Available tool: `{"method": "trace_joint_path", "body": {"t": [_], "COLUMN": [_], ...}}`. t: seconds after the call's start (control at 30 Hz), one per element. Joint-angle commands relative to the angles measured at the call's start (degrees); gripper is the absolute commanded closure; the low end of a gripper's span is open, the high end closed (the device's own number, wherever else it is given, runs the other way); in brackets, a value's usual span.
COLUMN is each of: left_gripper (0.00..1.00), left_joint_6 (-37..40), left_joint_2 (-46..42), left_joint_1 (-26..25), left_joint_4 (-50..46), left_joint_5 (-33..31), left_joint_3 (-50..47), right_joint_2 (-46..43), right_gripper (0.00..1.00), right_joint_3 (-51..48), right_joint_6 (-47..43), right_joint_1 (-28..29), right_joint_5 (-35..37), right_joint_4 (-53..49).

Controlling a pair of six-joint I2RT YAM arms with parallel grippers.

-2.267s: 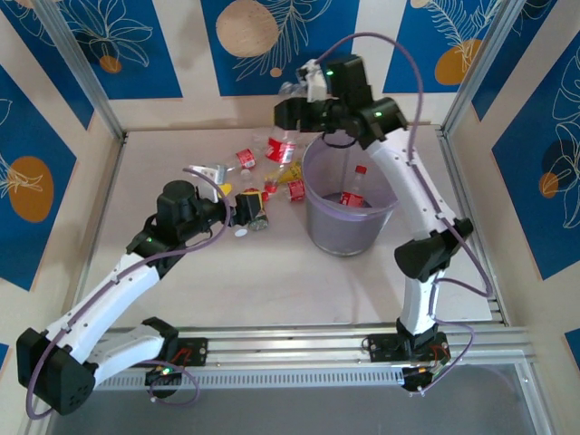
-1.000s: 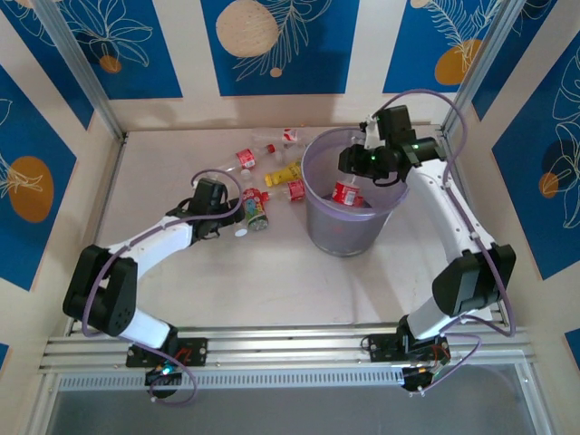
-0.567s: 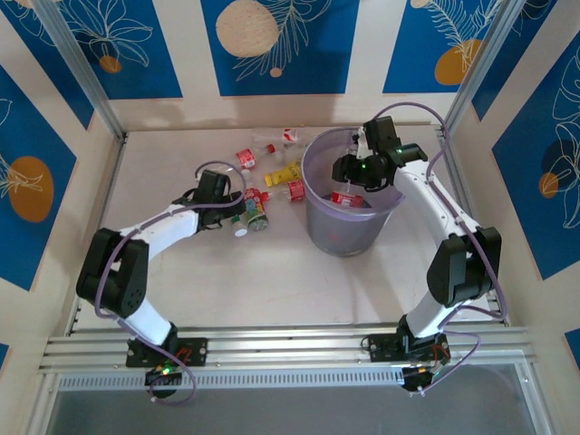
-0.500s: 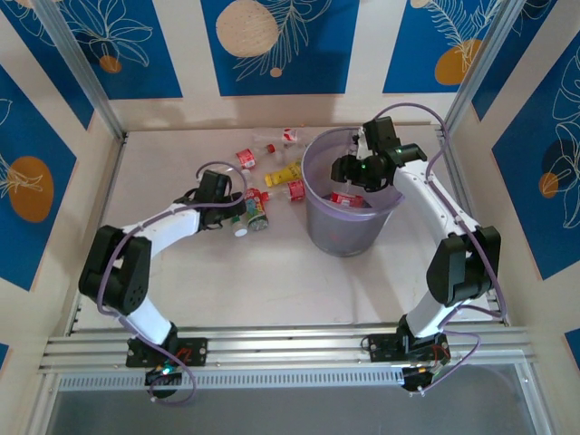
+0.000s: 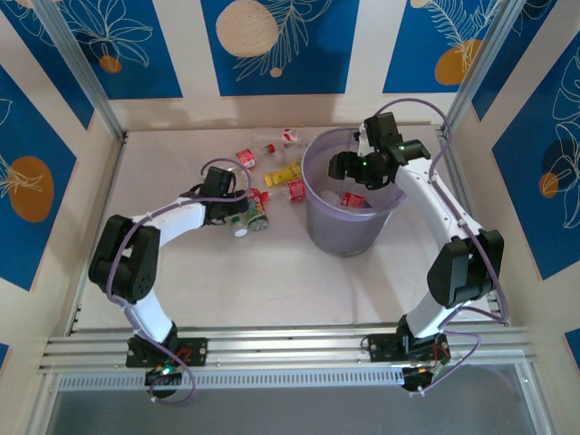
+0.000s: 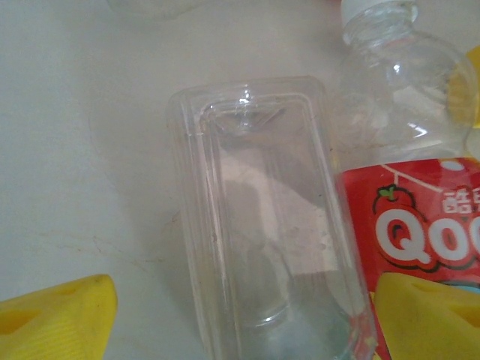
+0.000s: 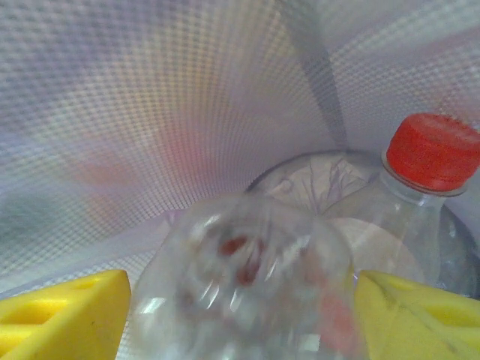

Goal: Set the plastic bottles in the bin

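Right pincer [image 7: 240, 313] is seen spread apart over bin [image 5: 349, 237], a blurred bottle [image 7: 247, 277] between its fingers [image 7: 64, 315]. Left pincer [image 6: 241, 315] is spread over clear tray [image 6: 255, 187], beside red-labelled bottle [image 6: 409, 225] on tabletop [image 6: 82, 150], left of bin

Right wrist cam: clear bottle [image 7: 240, 277] up front is a total smear, label unreadable, bottom cut off by the frame. The red-capped bottle [image 7: 431, 161] behind it is half hidden. Left wrist cam: red-labelled bottle [image 6: 405, 150] runs off the right edge, clear rectangular container [image 6: 255, 217] clipped at the bottom. Overhead, table bottles [image 5: 283, 174] too small to read, tbh.
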Motion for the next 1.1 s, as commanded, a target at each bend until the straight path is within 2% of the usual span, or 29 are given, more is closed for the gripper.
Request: {"method": "trace_joint_path", "body": {"t": [0.0,0.33,0.57,0.73,0.83,1.07], "left_gripper": [0.11,0.11,0.12,0.16,0.17,0.23], "left_joint_6": [1.05,0.82,0.5,0.2,-0.43,-1.26], "left_joint_2": [1.69,3.24,4.15,4.42,4.67,5.3], "left_joint_1": [0.93,0.98,1.0,0.98,1.0,1.0], "left_joint_4": [-1.04,-0.36,0.09,0.33,0.79,1.39], "left_joint_5": [-0.93,-0.59,-0.22,-0.39,-0.29,0.13], "left_joint_3": [1.59,1.33,1.15,0.88,0.49,-0.39], "right_joint_2": [-4.43,-9.85,-13.89,-15.95,-17.41,-19.72], "right_gripper": [0.21,0.19,0.16,0.09,0.0,0.01], "right_joint_3": [3.56,6.0,3.95,2.69,1.93,0.68], "right_joint_6": [-1.65,-1.74,-0.84,-0.83,-1.0,-0.94], "right_joint_1": [0.5,0.51,0.25,0.22,0.07,-0.83], "right_joint_5": [0.54,0.47,-1.59,-2.67,-3.12,-4.3], "right_joint_4": [-3.41,-6.85,-6.91,-6.58,-6.41,-6.29]}}
